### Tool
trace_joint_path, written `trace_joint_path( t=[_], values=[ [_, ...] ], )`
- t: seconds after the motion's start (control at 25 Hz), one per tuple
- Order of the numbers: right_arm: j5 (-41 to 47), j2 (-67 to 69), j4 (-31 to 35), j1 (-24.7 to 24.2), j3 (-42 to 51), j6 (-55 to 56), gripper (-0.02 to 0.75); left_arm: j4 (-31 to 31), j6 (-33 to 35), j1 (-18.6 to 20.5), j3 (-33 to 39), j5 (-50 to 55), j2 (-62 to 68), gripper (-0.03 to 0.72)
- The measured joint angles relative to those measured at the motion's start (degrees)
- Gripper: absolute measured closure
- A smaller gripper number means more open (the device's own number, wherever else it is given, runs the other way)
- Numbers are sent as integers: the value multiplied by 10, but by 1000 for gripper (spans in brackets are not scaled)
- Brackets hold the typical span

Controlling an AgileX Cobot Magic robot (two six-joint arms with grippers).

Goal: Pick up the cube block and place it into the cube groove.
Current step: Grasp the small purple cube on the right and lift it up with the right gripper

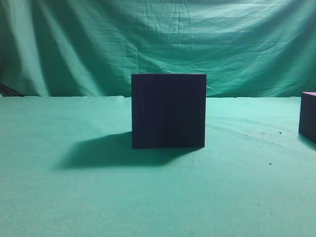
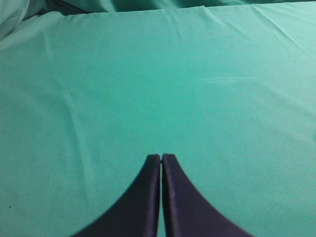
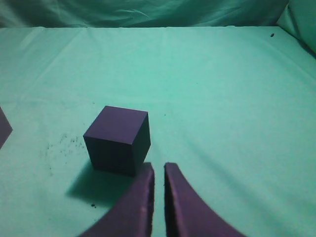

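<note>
The cube block, small and dark purple, sits on the green cloth in the right wrist view. It lies just ahead and to the left of my right gripper. That gripper is shut with only a narrow slit between its fingers and holds nothing. The block also shows at the right edge of the exterior view, partly cut off. The cube groove, a large dark box, stands at the table's middle. My left gripper is shut and empty over bare cloth. Neither arm shows in the exterior view.
Green cloth covers the table and hangs as a backdrop behind it. A dark corner of the large box shows at the left edge of the right wrist view. Small dark specks lie on the cloth near the block.
</note>
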Motion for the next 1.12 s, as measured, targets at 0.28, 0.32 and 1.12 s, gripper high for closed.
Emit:
trace_joint_path(
  t=[0.28, 0.32, 1.12],
  values=[
    [0, 0, 0, 0, 0, 0, 685, 0, 0, 0, 0, 0, 0, 688],
    [0, 0, 0, 0, 0, 0, 685, 0, 0, 0, 0, 0, 0, 688],
    [-137, 0, 90, 0, 1, 0, 685, 0, 0, 0, 0, 0, 0, 688]
  ],
)
